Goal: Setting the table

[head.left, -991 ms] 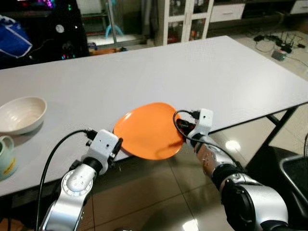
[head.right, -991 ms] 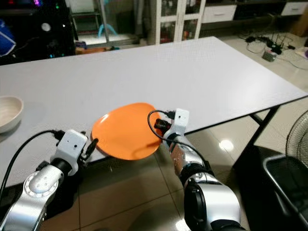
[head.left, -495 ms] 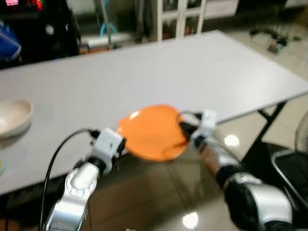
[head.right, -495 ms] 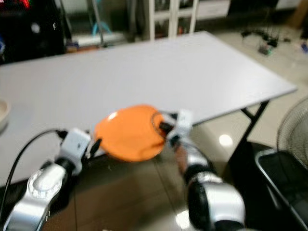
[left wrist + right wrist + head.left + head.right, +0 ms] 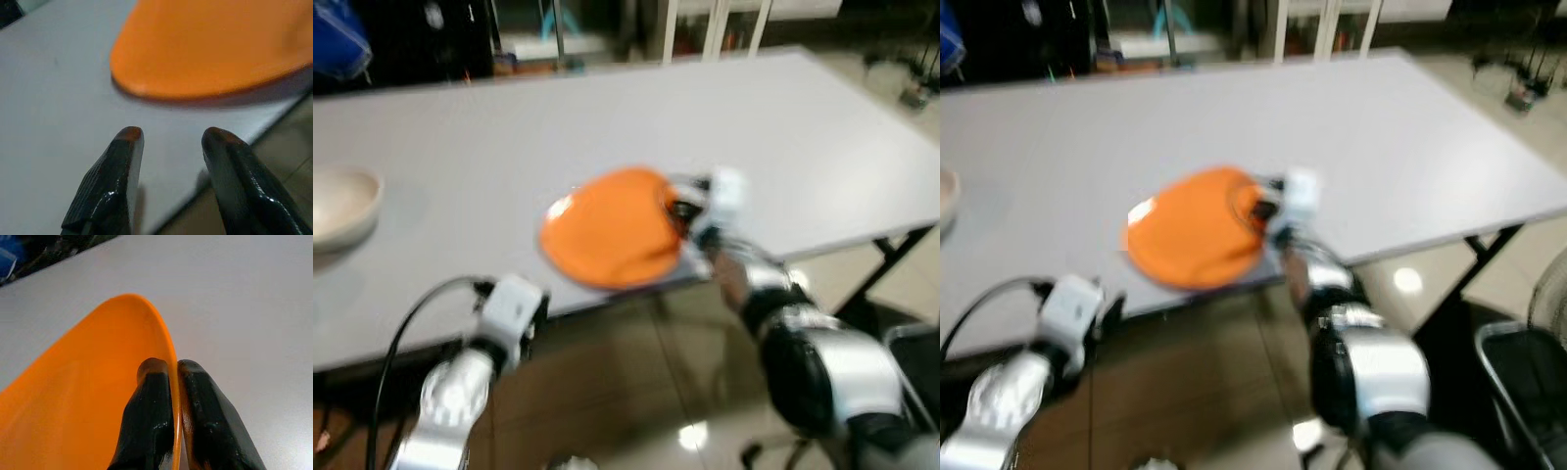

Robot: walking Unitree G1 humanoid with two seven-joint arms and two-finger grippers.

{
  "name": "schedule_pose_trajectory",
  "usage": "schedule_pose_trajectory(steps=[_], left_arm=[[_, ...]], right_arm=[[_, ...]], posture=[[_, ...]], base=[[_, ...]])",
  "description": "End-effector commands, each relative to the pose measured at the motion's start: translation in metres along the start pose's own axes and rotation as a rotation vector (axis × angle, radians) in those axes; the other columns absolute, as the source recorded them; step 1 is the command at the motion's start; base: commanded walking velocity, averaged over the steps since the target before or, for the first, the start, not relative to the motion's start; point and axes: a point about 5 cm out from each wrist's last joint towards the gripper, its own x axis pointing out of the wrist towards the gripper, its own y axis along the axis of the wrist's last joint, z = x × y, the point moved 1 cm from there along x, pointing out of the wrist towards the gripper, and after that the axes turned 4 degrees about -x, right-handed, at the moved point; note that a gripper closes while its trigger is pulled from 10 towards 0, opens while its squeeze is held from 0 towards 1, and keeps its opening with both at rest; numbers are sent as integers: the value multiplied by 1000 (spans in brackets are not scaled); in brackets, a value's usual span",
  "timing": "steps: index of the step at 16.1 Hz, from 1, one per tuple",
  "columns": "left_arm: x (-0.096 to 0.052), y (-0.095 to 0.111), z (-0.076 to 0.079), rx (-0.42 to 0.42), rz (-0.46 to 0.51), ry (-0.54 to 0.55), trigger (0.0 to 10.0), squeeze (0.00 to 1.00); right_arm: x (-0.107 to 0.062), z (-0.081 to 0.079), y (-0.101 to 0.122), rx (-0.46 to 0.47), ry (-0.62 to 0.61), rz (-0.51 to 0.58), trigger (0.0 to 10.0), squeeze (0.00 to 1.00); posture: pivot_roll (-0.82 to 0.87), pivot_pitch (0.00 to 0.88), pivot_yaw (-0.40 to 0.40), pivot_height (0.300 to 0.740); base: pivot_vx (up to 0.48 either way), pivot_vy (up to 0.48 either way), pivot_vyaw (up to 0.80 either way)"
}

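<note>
At the far left of the head view I have a pale bowl (image 5: pixel 342 204) resting on the grey tabletop (image 5: pixel 783 137), well apart from the work. Lower left, my left pincer (image 5: pixel 168 142) hangs just off the near tabletop edge with its fingers spread and nothing between them; through its wrist camera the orange plate (image 5: pixel 607 227) lies just ahead of the fingertips (image 5: pixel 128 134), not touching. The plate sits mid-frame over the near edge of the tabletop; the blur keeps me from saying whether its underside is fully down or tilted. To the right of it, my right pincer (image 5: pixel 173 369) is clenched on the plate's rim, one finger inside the dish and one outside, as the right wrist view shows plainly. I judge the plate to be light, stiff and smooth, probably plastic, so it should not bend, but a rim pinch on one side leaves it free to swing or slip if I move fast. The rim is the only sensible hold; a flat-lying plate offers nothing else. I would lower it gently until it lies flat before letting go.
</note>
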Motion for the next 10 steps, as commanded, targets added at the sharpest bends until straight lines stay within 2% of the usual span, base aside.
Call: schedule_pose_trajectory(steps=[1,3,5,8,9,10], left_arm=[[-5,4,-2,2,8,9,10000,0],[-16,2,-4,4,-12,20,10000,0],[-35,-3,-3,10,-51,21,10000,0],[-40,-3,-2,10,-65,26,10000,0],[-38,-2,-1,5,-61,28,10000,0],[-37,-1,-1,3,-58,29,10000,0]], right_arm=[[-3,8,-7,-22,-27,-44,10000,0],[-3,5,-16,-25,-27,-78,10000,0],[-7,3,-36,-41,-39,-162,10000,0],[-7,-2,-38,-98,-34,-165,10000,0],[-6,-2,-36,-112,-39,-159,10000,1000],[-6,-2,-36,-113,-40,-157,10000,1000]], posture=[[403,72,-6,740],[425,97,1,740],[463,145,20,740],[458,155,9,740],[452,155,3,740],[449,156,0,740]], base=[[0,0,0],[0,0,0],[0,0,0],[0,0,0],[0,0,0],[0,0,0]])
